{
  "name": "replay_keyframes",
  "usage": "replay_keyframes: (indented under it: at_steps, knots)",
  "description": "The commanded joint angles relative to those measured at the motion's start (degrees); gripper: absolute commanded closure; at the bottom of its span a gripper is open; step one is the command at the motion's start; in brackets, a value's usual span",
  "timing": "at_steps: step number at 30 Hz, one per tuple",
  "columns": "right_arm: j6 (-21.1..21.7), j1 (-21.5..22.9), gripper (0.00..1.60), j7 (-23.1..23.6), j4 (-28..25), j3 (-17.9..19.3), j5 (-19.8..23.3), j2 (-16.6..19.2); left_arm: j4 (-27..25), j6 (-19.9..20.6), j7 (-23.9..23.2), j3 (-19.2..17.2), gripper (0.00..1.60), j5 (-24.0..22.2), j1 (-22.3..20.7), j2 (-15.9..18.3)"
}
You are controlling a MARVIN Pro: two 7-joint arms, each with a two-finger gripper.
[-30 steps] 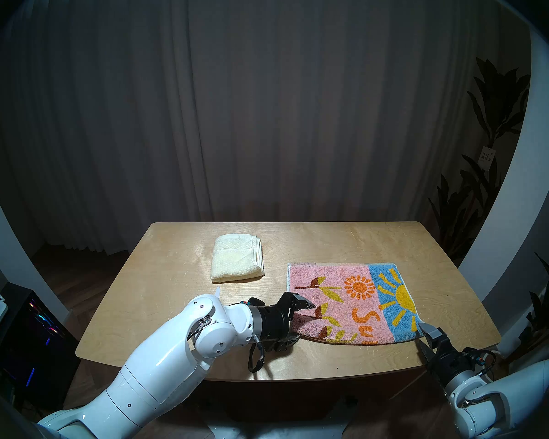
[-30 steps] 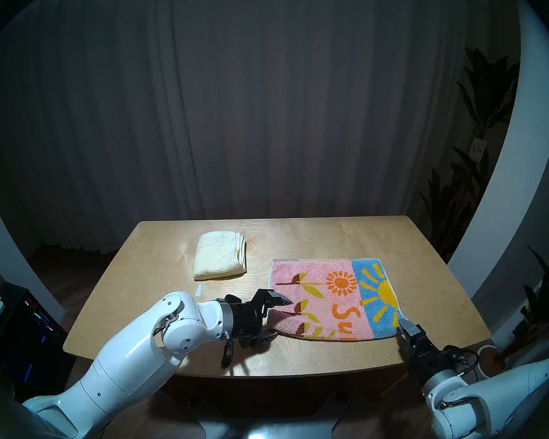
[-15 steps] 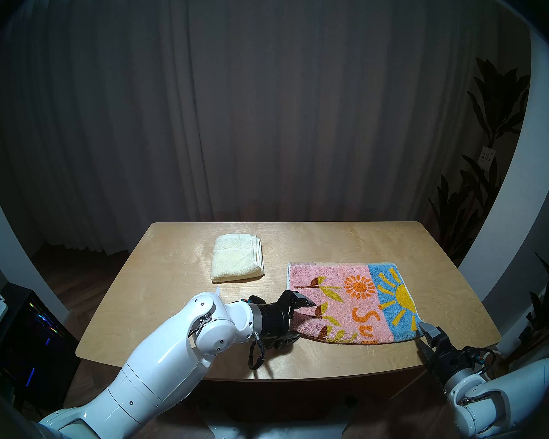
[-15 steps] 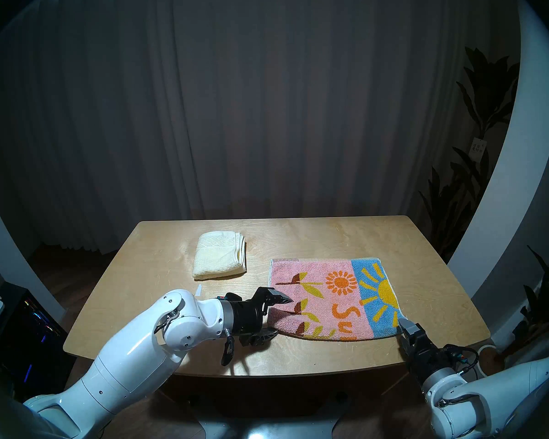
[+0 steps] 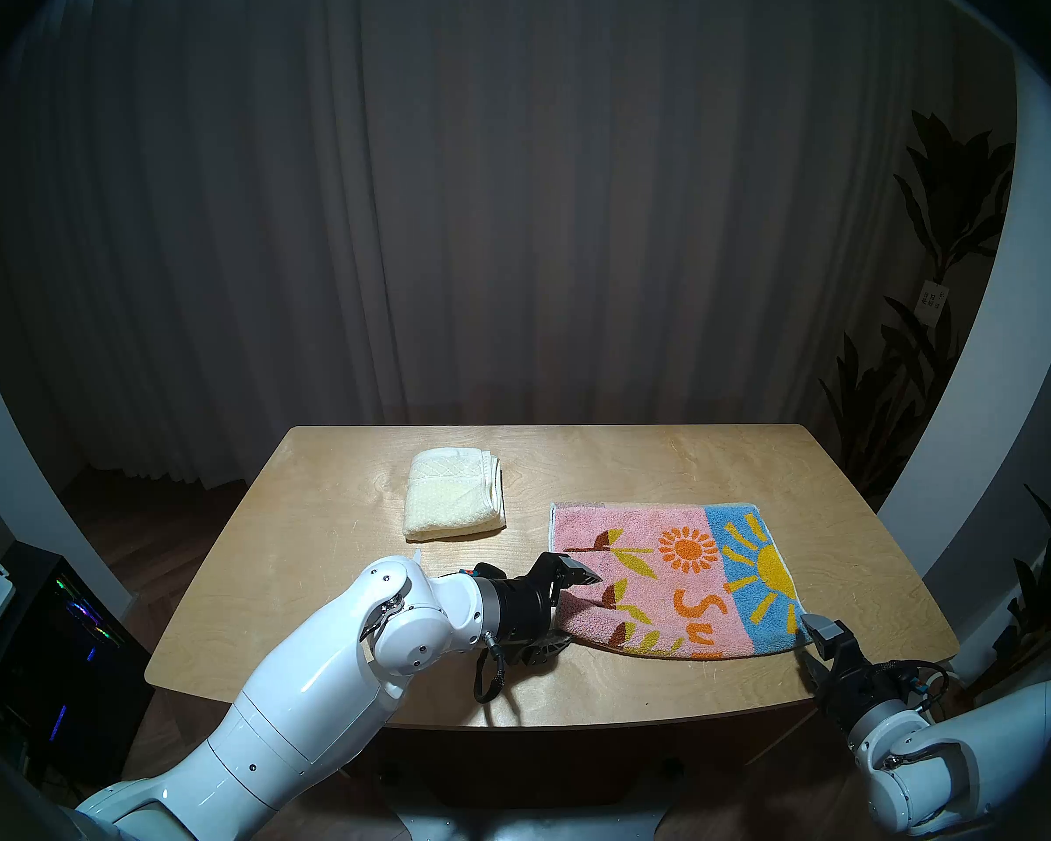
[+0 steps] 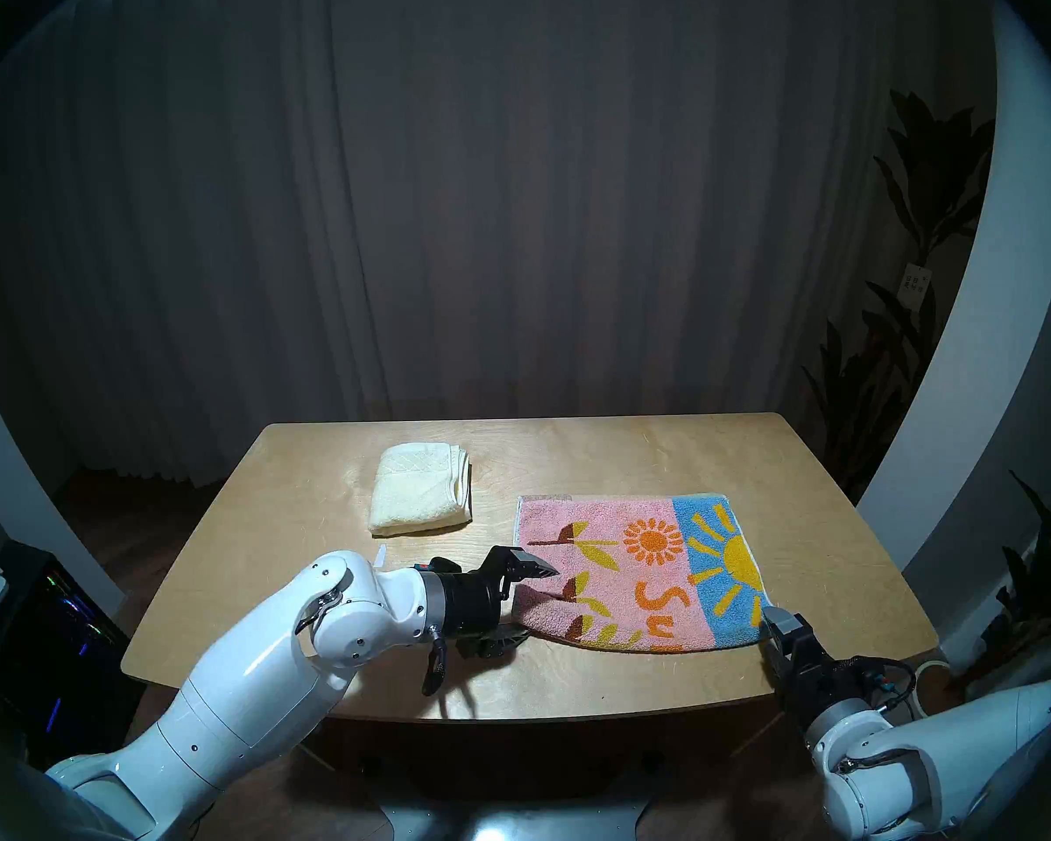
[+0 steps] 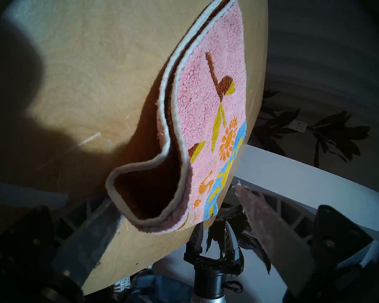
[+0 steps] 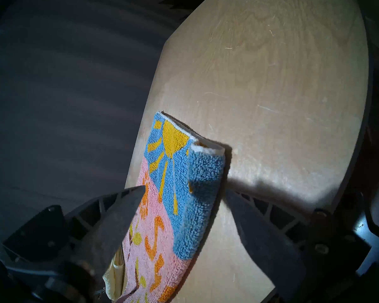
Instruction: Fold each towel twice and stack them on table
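Nothing much is changing since a second ago: your left end effector [image 5: 571,606] is gaping wide around the patterned towel's [image 5: 675,579] lifted 8 o'clock corner, your right end effector [image 5: 811,642] is straddling its 4 o'clock corner, neither pinching. The cream towel [image 5: 453,503] is sitting folded at 11 o'clock; bare surface [image 5: 662,457] is lying beyond.

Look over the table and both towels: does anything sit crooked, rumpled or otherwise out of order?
Yes. The patterned towel, folded once, is not lying flat: its near left corner gapes open in a pocket between the layers, seen from the left wrist, and its near right corner is curled over. The cream towel is folded neatly on the table.
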Motion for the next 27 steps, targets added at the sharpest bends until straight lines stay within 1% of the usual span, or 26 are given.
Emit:
replay_keyframes:
  at_steps: [1,14,16,21,27]
  knots:
    - [-1.1,5.3,0.0,0.7,-0.6,5.1,-0.2,-0.7,-0.1,0.1,-0.3,-0.6,0.0,-0.1,-0.9,-0.2]
    - [-3.8,6.1,0.0,-0.7,-4.5,5.5,-0.5,-0.7,0.2,0.7,-0.3,-0.8,0.0,-0.1,-0.7,-0.3]
    - [-4.2,6.4,0.0,-0.7,-5.1,6.2,-0.8,-0.7,0.2,0.8,-0.3,-0.8,0.0,-0.1,-0.7,-0.3]
    - [-4.9,8.1,0.0,-1.0,-6.6,9.1,-0.8,-0.7,0.3,1.1,-0.3,-0.8,0.0,-0.1,-0.6,-0.5]
    - [-5.9,8.6,0.0,-2.0,-7.5,10.4,-0.3,-0.8,0.4,1.3,-0.3,-0.8,0.0,-0.1,-0.6,-0.6]
